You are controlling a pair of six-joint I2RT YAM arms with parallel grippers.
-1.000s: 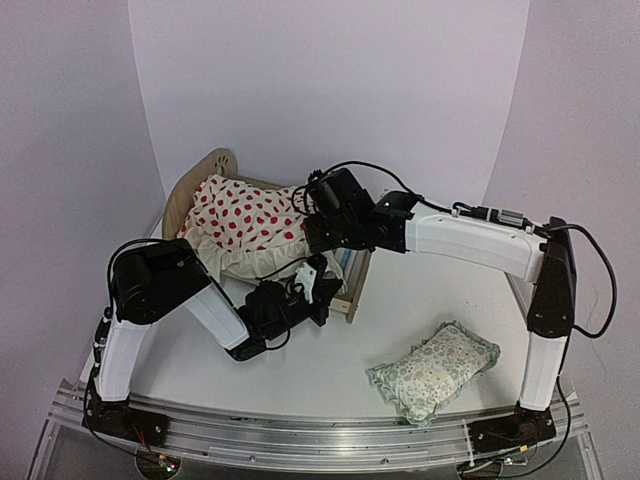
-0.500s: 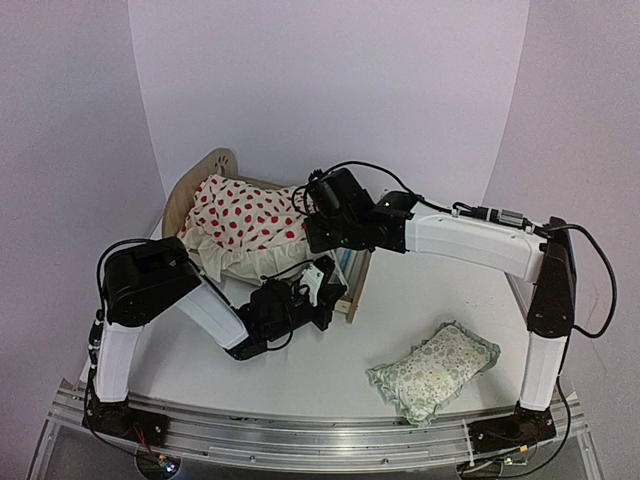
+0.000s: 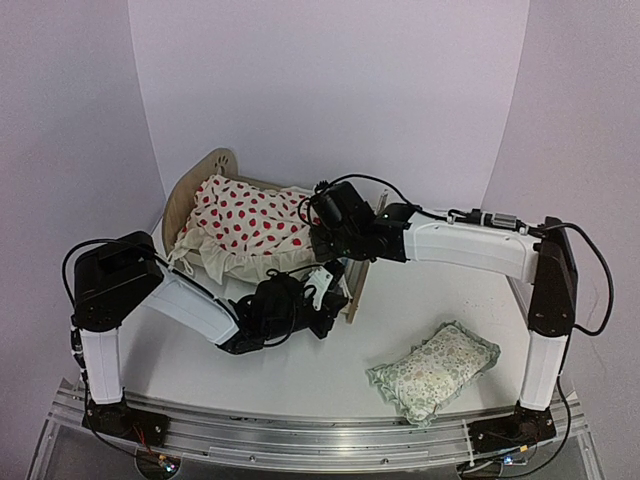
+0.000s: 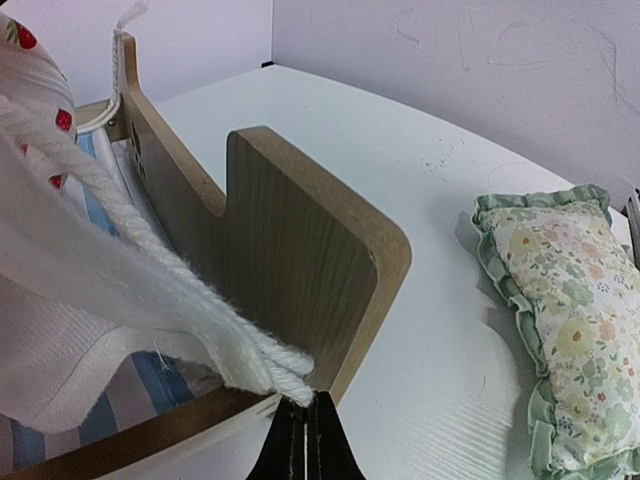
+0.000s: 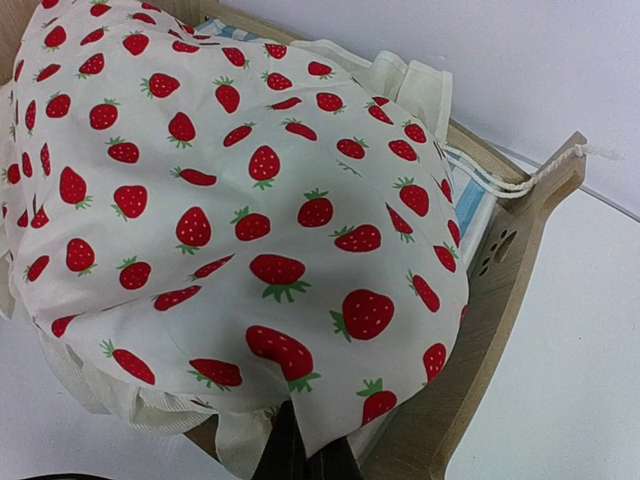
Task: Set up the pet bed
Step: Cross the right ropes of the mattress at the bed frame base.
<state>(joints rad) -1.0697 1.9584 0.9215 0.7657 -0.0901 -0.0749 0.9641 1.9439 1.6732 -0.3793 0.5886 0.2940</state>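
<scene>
In pet bed [image 3: 195,175]: cushion [image 3: 245,225], poss. overhanging.

**Where things lie around my claws**

In the top view the bed [image 3: 200,178] stands left of centre on the table [image 3: 420,290]. The cushion [image 3: 245,225] lies on it and overhangs its near side. My right claw [image 3: 325,240] is at the cushion's right end. My left claw [image 4: 303,430] is just before the footboard [image 4: 300,260], at the cord's [image 4: 180,280] end. The pillow [image 3: 435,370] lies lower right, well apart from the bed.
</scene>
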